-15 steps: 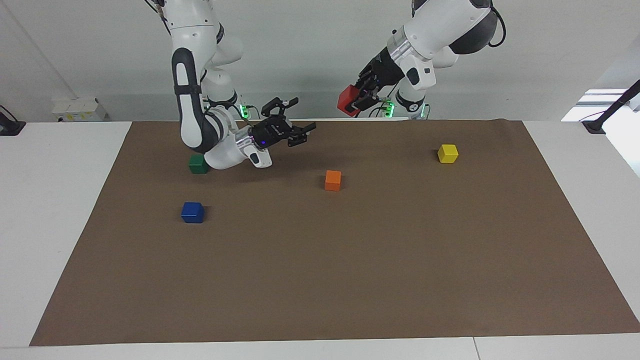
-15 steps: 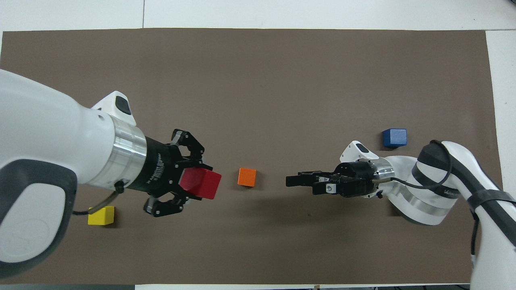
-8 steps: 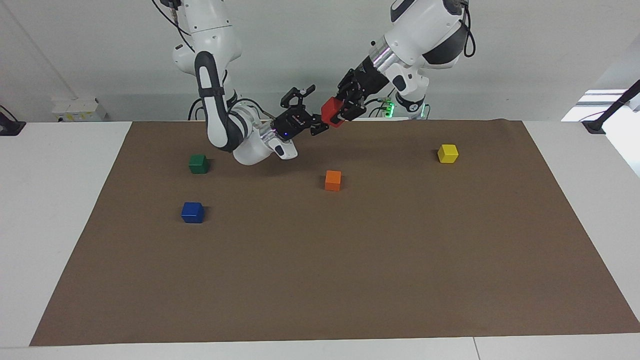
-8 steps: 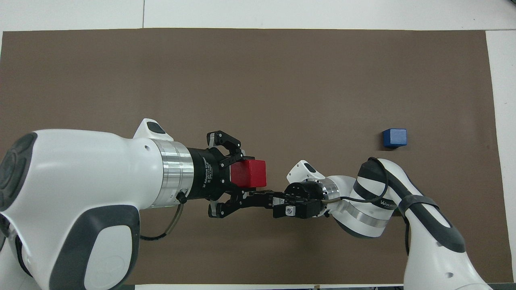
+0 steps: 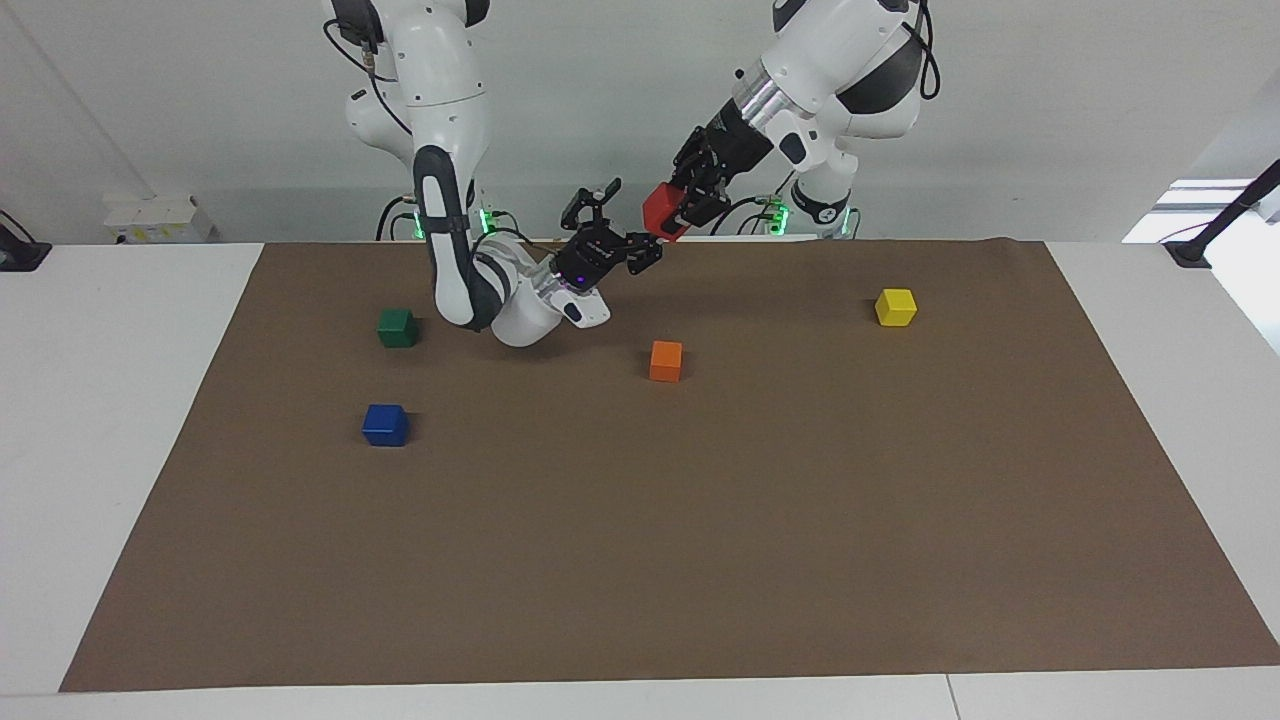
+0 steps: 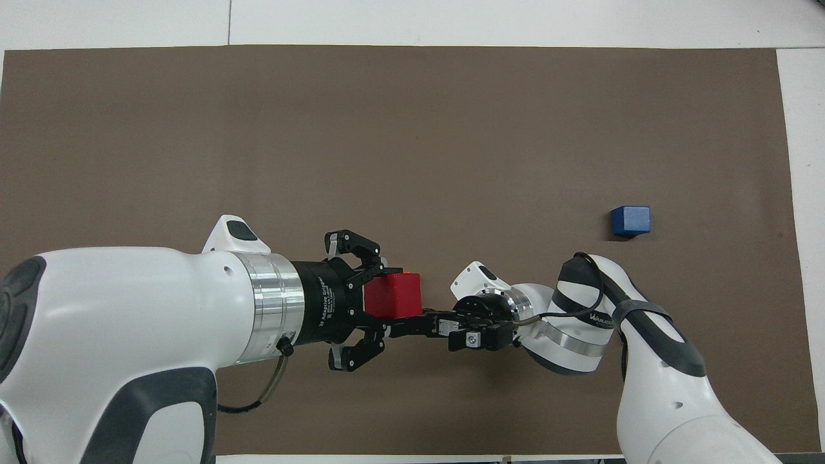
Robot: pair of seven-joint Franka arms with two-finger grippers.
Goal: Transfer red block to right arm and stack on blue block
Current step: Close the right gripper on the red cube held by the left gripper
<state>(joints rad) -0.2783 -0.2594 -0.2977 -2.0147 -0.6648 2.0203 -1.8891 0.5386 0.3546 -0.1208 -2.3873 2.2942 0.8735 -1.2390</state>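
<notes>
Above the robots' edge of the brown mat (image 5: 700, 520), the two arms meet in the air. The left gripper (image 5: 688, 205), black and two-fingered on its white jointed arm, is clamped on the small bright red cube (image 5: 661, 208); in the overhead view that gripper (image 6: 387, 303) has the red cube (image 6: 392, 295) between its fingers, with one bare face of the cube turned toward the other arm.

The right gripper (image 5: 632, 240), black with a small blue light at its wrist, on the right arm (image 5: 445, 190), is raised at the red cube. Its fingers are spread apart, one finger high and one low in the facing view. The lower fingertip lies close under the cube; whether it touches the cube cannot be told. In the overhead view this gripper (image 6: 419, 324) runs along the side of the cube that faces the robots.

On the mat the small deep blue cube (image 5: 385, 424) sits alone toward the right arm's end of the table, well apart from both grippers. The dark green cube (image 5: 397, 327) lies nearer to the robots than the blue one. The orange cube (image 5: 666, 360) rests near the middle of the mat, and the yellow cube (image 5: 895, 306) toward the left arm's end. In the overhead view the blue cube (image 6: 631, 220) is in plain sight.
</notes>
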